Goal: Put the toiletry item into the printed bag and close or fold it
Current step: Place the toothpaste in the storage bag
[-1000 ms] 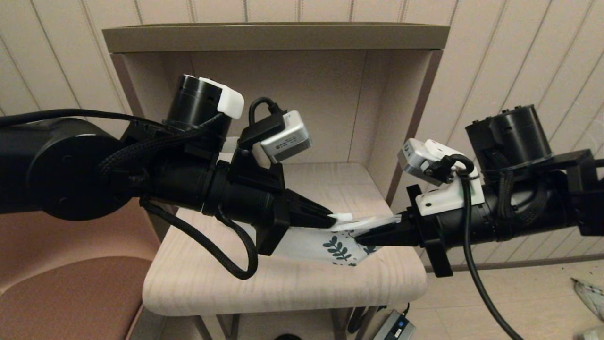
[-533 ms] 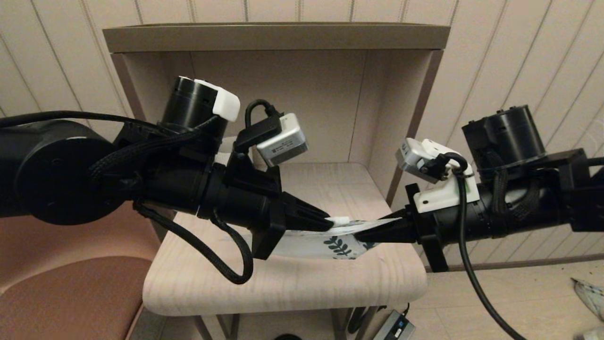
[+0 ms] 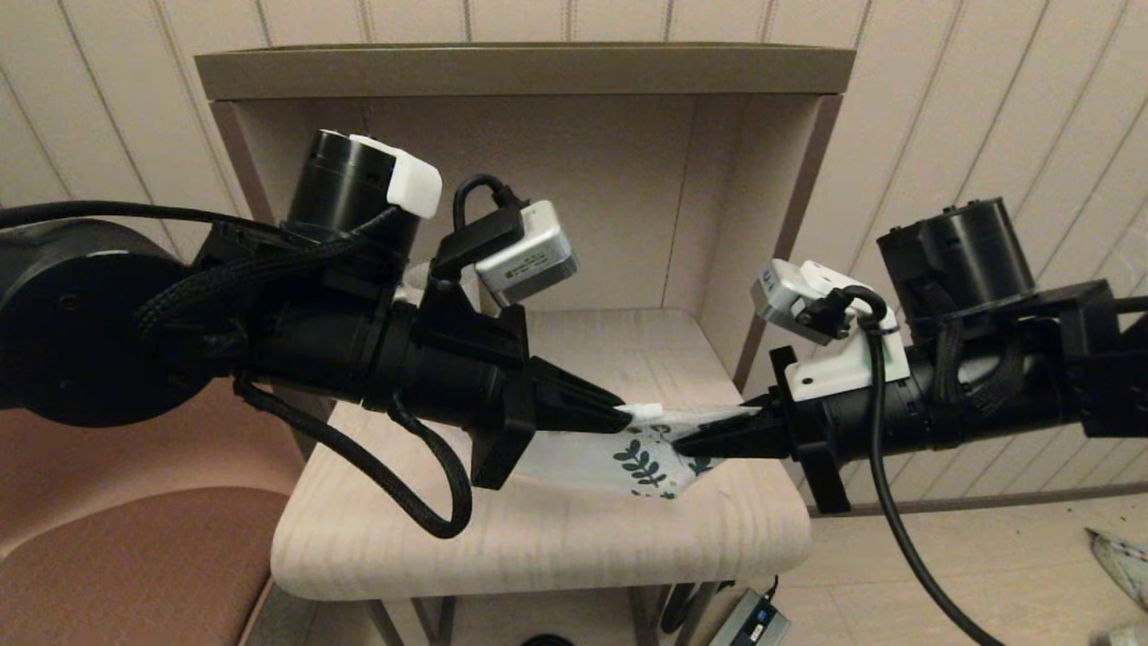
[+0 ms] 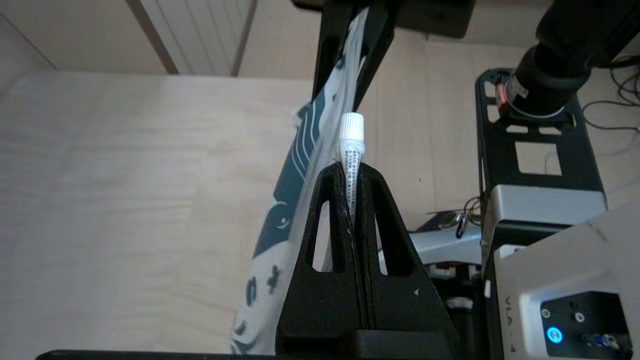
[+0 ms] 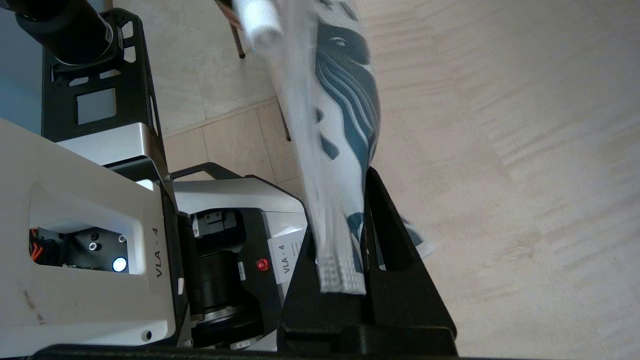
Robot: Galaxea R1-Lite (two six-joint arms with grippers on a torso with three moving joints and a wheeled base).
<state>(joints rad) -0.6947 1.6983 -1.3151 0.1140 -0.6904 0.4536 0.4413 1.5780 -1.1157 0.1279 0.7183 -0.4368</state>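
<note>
The pale wooden shelf fills the niche, and above its front half the two black arms meet nose to nose. Between them hangs the printed bag, a limp thing that sags under its own weight; I'd judge it light and floppy, best held by its firmer white edge, which is where the right gripper has it, clamped tight on that strip. The left gripper comes in from the other side, pinched closed on the toiletry item, gripping the flat tail so the capped end sticks out forward. That tube looks light, smooth and a bit squashy, so the crimped tail seems the sensible hold. Its cap sits right against the bag's upper edge, touching or nearly so; whether it has entered the mouth I can't tell.
</note>
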